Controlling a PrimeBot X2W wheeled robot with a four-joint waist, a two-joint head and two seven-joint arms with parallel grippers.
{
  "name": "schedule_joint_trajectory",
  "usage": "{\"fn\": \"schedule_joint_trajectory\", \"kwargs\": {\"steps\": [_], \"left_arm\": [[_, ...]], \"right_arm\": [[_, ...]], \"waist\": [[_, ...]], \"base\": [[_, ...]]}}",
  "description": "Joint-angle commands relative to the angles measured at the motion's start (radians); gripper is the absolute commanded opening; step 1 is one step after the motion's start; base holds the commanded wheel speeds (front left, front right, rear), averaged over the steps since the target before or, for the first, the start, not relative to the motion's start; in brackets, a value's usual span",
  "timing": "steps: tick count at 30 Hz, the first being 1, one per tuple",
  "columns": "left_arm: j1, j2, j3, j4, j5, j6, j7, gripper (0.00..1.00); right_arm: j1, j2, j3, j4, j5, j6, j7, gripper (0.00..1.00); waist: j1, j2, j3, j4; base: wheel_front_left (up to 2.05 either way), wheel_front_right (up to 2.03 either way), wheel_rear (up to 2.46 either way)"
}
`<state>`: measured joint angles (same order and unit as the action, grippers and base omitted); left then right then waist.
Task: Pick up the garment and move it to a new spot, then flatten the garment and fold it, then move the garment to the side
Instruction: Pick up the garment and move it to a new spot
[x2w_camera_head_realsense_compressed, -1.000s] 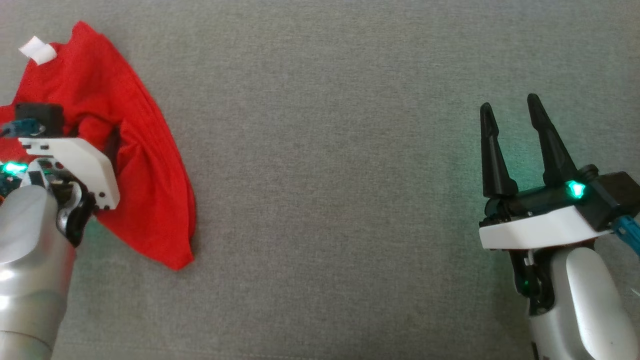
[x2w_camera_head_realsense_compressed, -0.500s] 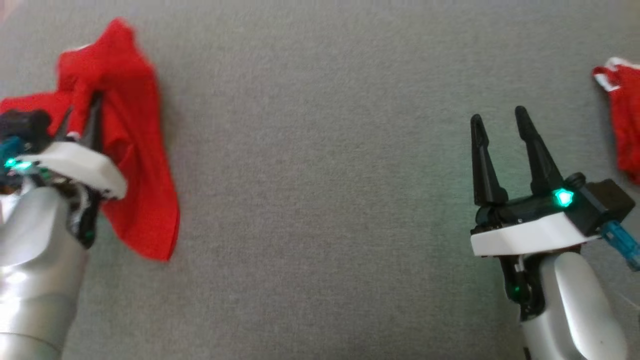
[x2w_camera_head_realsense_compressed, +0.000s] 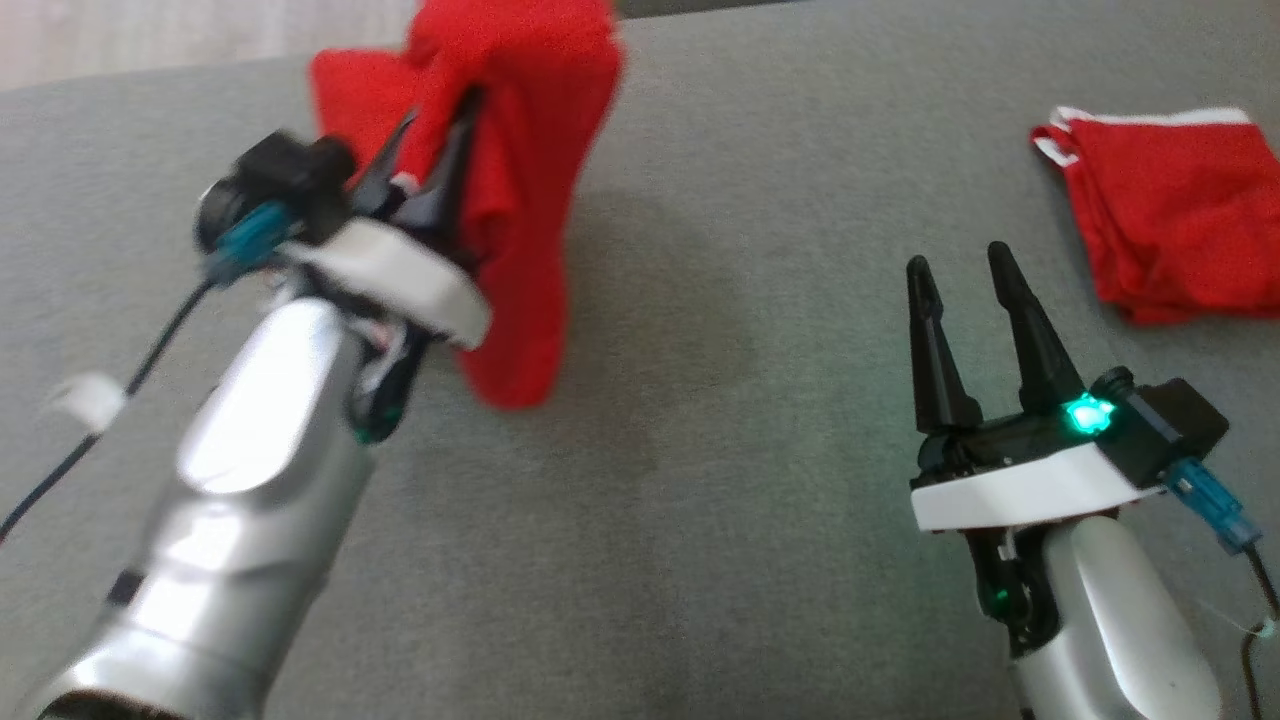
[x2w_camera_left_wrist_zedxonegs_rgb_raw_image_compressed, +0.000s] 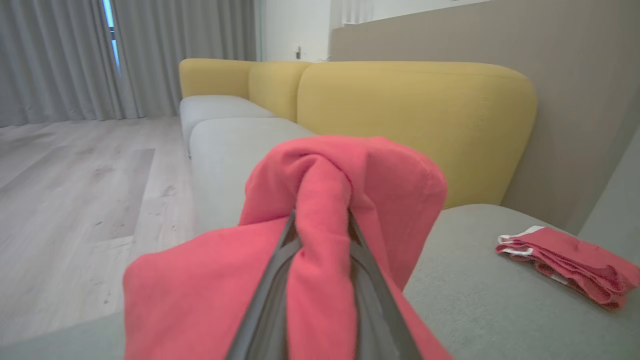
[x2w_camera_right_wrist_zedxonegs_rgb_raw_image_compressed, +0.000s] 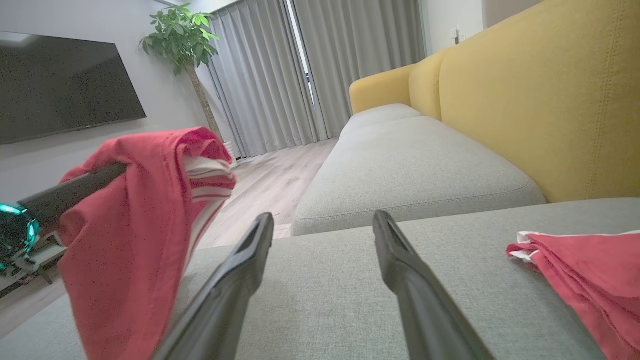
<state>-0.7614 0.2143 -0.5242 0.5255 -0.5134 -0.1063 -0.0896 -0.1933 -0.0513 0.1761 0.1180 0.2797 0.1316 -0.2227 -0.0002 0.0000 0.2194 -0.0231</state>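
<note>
Item: red garment, pinched shut in the left claw, lifted off the sofa seat.
Cloth hangs lengthwise beneath that claw. The right claw, spread and empty, sits well apart to its right.

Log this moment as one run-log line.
phase: carrying | left gripper: shut on red garment, hanging over sofa seat | right gripper: open, empty | folded garment: on seat

The grey seat cushion is looked down on from the head, fairly close. The left wrist view is taken low along it toward the yellow backrest, right against the held garment. The right wrist is aimed likewise; the folded red pile is caught by all three.
</note>
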Motion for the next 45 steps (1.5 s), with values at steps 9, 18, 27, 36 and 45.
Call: {"fn": "schedule_joint_trajectory", "kwargs": {"steps": [9, 18, 27, 36, 45], "left_arm": [[-0.183, -0.061, -0.026, -0.023, 0.051, 0.043, 0.035, 1.0], [-0.214, -0.025, 0.002, 0.098, 0.069, 0.065, -0.074, 1.0], [-0.031, 0.035, 0.046, 0.051, 0.044, 0.076, -0.16, 1.0], [0.334, 0.051, 0.167, -0.259, 0.075, 0.156, -0.172, 1.0], [0.54, -0.045, 0.256, -0.384, 0.143, 0.146, -0.172, 1.0]], "right_arm": [[-0.081, 0.001, 0.067, 0.001, 0.041, -0.001, -0.033, 1.0], [-0.093, 0.001, 0.044, 0.018, 0.047, -0.001, -0.039, 1.0], [-0.048, 0.001, -0.002, 0.03, -0.005, -0.001, -0.039, 1.0], [0.015, 0.001, -0.036, 0.038, -0.034, -0.001, -0.037, 1.0], [0.041, 0.001, -0.041, 0.037, -0.036, -0.001, -0.029, 1.0]], "waist": [[0.0002, 0.0, 0.074, -0.108], [0.0002, 0.0, 0.071, -0.094], [0.0002, 0.0, 0.0, 0.018], [0.0002, 0.0, -0.057, 0.089], [0.0002, 0.0, -0.075, 0.101]], "base": [[0.0, 0.0, 0.0], [0.0, 0.0, 0.0], [0.0, 0.0, 0.0], [0.0, 0.0, 0.0], [0.0, 0.0, 0.0]]}}
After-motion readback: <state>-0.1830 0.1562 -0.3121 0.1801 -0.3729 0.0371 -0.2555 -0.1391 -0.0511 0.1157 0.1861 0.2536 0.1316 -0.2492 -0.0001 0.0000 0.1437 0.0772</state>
